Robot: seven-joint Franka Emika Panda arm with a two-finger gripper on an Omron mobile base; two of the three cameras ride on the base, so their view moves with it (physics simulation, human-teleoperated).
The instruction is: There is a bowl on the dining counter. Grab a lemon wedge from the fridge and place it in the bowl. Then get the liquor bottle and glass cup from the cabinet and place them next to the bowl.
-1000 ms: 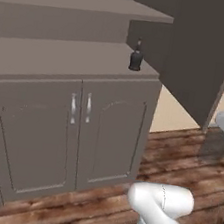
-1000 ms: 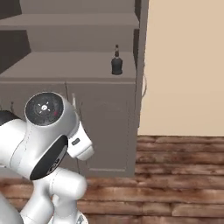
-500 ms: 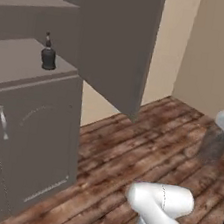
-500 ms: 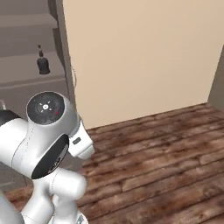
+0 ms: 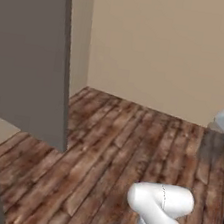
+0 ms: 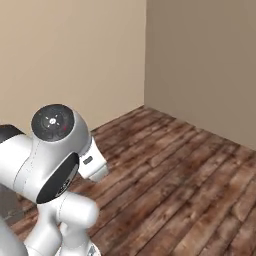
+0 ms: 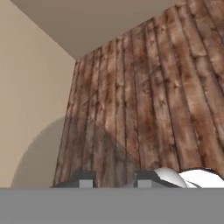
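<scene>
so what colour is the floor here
Reddish-brown wood planks with dark streaks, best in the right base view.

I see a wooden plank floor (image 5: 113,149), brown and worn in patches, running up to a plain beige wall (image 5: 168,46). In the right base view the same floor (image 6: 180,190) meets two walls at a corner (image 6: 145,55), the left one lit beige, the right one in duller shade. In the hand view the planks (image 7: 144,105) run lengthwise beside a beige wall (image 7: 30,100), a see-through glass cup in my gripper showing in front of both.
</scene>
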